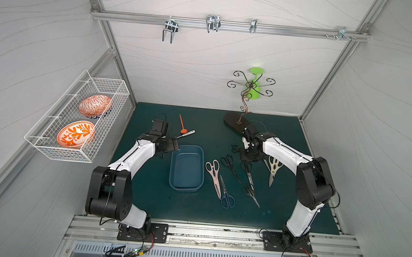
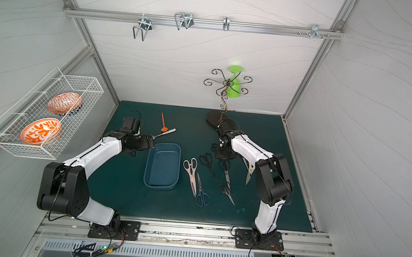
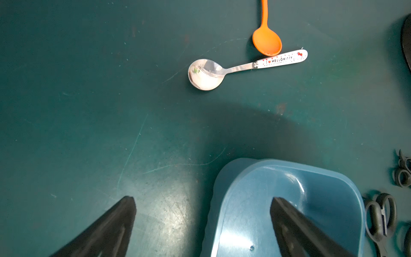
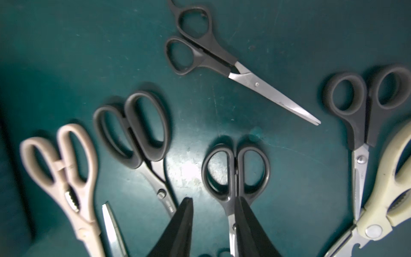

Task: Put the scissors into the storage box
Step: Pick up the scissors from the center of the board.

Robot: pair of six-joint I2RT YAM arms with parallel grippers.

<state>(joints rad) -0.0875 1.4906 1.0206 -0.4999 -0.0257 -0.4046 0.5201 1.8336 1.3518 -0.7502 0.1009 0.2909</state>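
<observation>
in both top views the storage box [image 1: 187, 168] [image 2: 162, 166] is seen empty on the mat [image 1: 287, 141], with the scissors [image 1: 214, 175] spread just beside it, so the first pick is judged in hand. in the left wrist view the left gripper [image 3: 202, 198] is held wide, one finger above the box. only the right wrist view shows the right gripper [image 4: 213, 199] standing narrow astride the neck of a small black pair [image 4: 232, 189], with a gap on one side. a full close and a lift are called for next.

Enclosed robot test cell, laboratory type. Indicators: white panel walls [image 1: 206, 58] on aluminium framing [image 1: 107, 36]; hook rail [image 1: 234, 26] at 12 o'clock; left arm [image 1: 133, 158] and right arm [image 1: 284, 151] bolted to base rail [image 1: 216, 233] at 6 o'clock; exposed wiring [image 1: 116, 252].
</observation>
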